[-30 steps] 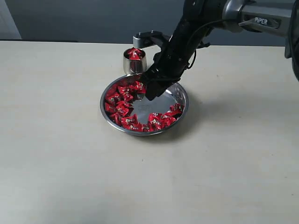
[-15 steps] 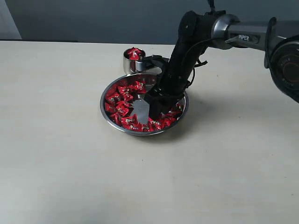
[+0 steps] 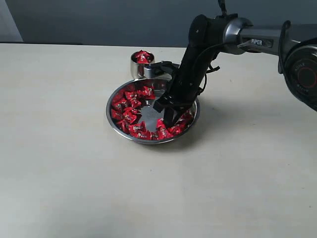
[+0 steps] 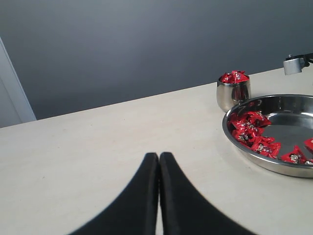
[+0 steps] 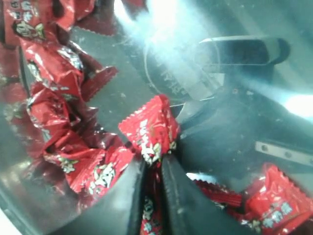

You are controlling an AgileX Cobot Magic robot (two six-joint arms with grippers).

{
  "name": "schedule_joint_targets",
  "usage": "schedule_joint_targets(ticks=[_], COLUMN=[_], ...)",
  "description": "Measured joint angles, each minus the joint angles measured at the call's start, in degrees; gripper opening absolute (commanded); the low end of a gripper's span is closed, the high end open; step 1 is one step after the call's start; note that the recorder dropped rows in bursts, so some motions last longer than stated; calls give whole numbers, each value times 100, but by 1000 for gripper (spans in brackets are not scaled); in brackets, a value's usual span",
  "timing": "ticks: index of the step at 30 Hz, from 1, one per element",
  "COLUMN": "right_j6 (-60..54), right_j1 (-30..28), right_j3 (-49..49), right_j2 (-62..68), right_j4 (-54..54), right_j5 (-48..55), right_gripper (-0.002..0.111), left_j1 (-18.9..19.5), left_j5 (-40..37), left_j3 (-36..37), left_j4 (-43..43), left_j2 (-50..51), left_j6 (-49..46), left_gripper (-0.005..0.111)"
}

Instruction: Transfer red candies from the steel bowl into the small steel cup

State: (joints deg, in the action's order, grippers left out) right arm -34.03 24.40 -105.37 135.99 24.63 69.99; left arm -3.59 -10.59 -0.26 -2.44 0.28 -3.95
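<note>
In the exterior view we look down at a slant across the table [image 3: 74, 188] from middle range, with the steel bowl [image 3: 107, 113] just above frame centre and the small steel cup [image 3: 134, 70] beside its far rim. From the left wrist we look low and nearly level from well back, sharing bowl and cup with that view. From the right wrist we sit inside the bowl, close on the red candies [image 5: 149, 128].

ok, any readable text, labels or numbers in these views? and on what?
"PIPER": on the right arm, exterior view.
Print on the red candies: small white marks, too blurred to read.
Stamp on the floor of the steel bowl: faint, unreadable.
On the small steel cup: none visible.
</note>
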Motion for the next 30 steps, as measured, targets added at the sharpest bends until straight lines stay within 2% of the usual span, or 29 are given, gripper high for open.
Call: schedule_joint_targets(ticks=[19, 22, 30], right_j6=[0, 0, 0], right_j1=[0, 0, 0], right_j3=[-162, -217, -267], right_j2=[-262, -289, -473], right_j4=[-12, -12, -460], right_j5=[-137, -390, -1852], right_gripper=[11, 11, 11], left_j1=[0, 0, 0], left_j5=[0, 0, 0], left_j3=[0, 0, 0], left_j4=[0, 0, 0], left_j2=[0, 0, 0], left_j6=[0, 0, 0], left_gripper=[2, 2, 2])
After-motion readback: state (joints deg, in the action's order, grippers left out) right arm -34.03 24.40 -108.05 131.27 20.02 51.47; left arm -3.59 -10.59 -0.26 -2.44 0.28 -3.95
